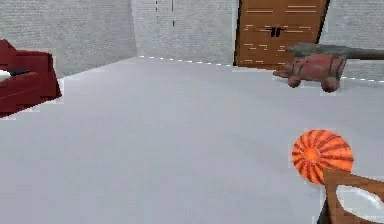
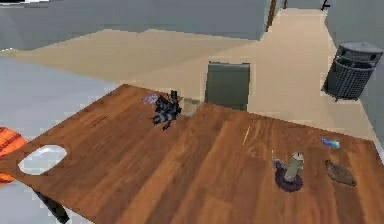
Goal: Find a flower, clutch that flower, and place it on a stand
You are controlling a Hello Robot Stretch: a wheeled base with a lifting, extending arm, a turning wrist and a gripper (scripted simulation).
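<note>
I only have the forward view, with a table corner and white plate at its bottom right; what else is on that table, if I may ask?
Observer: On the wooden table, near its far edge, lies a small dark object; I cannot tell whether it is a flower.
Operator: Anything further along?
Observer: A pale bottle-like thing stands toward the arm side view's right.
Operator: Any seating?
Observer: A grey-green chair stands at the table's far side.
</note>
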